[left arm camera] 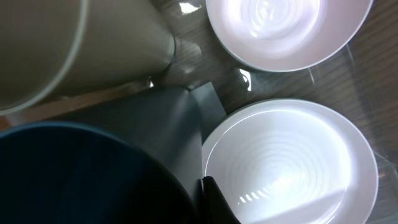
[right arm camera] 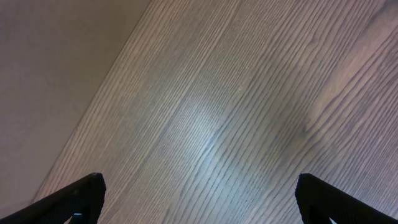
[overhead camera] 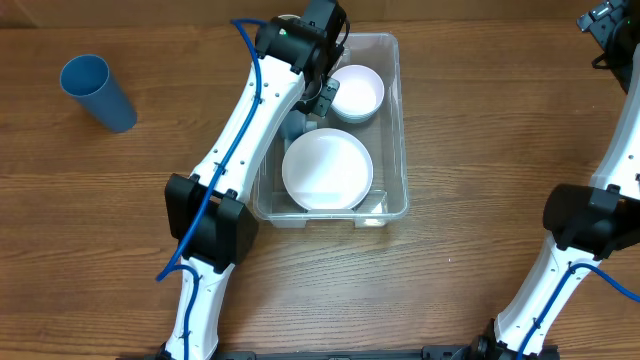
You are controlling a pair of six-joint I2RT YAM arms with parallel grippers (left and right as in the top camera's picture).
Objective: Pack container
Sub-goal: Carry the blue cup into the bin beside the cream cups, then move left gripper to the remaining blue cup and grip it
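The clear container [overhead camera: 401, 120] stands mid-table. It holds a small white bowl [overhead camera: 356, 92] at the far end and a wider white bowl [overhead camera: 327, 170] at the near end. Both show in the left wrist view, small [left arm camera: 286, 31] and wide [left arm camera: 292, 162]. My left gripper [overhead camera: 320, 95] reaches into the container's far left part. In the left wrist view it [left arm camera: 208, 202] seems shut on a dark blue cup [left arm camera: 81, 174], next to a beige cup [left arm camera: 81, 43]. My right gripper [right arm camera: 202, 199] is open and empty over bare table at the far right [overhead camera: 605, 25].
A light blue cup [overhead camera: 97, 90] sits on the table at the far left, apart from the container. The wooden table [overhead camera: 480, 130] extends round the container. The left arm lies across the container's left rim.
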